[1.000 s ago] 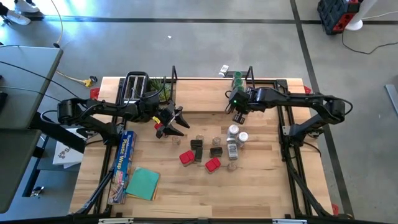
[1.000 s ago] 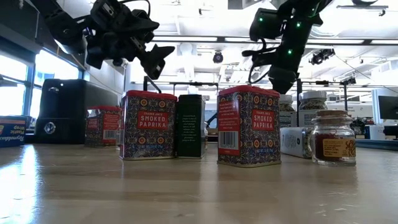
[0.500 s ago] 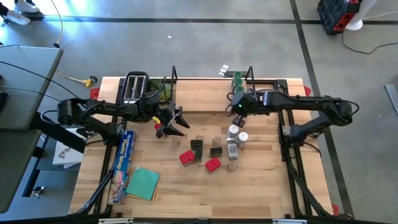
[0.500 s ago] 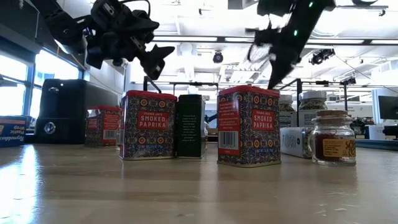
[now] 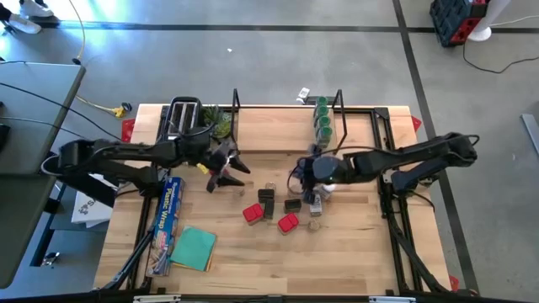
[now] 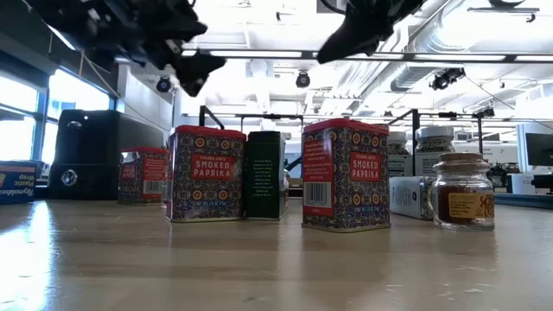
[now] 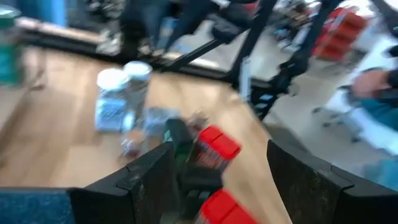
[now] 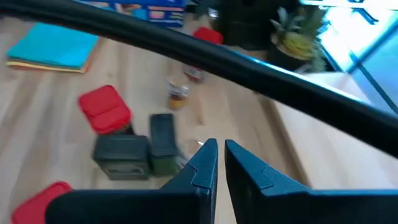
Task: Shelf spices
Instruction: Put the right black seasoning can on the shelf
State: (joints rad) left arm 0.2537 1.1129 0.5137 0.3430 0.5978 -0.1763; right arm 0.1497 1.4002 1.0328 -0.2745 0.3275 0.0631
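Note:
The spices stand in a cluster mid-table: red tins (image 5: 251, 214) (image 5: 288, 222), dark jars (image 5: 266, 200), white-lidded jars (image 5: 316, 198) and a small brown jar (image 6: 462, 192). A row of green-lidded jars (image 5: 322, 118) stands on the shelf (image 5: 278, 135) at its right end. My left gripper (image 5: 229, 170) hangs open in the air left of the cluster, pointing at it; its wrist view shows a red tin (image 7: 217, 142) ahead between the fingers. My right gripper (image 5: 297, 177) is shut and empty, raised over the cluster's far right part (image 8: 214, 163).
A black toaster (image 5: 185, 118) and a small plant (image 5: 217, 122) stand at the far left beside the shelf. A long blue plastic wrap box (image 5: 167, 220) and a teal cloth (image 5: 194, 248) lie near the left edge. Bare wood lies in front of the cluster.
My right gripper has swung from the shelf's right end toward the near edge and the left, rising, and now slants less steeply over the spice cluster; it stays shut. My left gripper has drawn back a little toward the table's left and risen slightly, still open.

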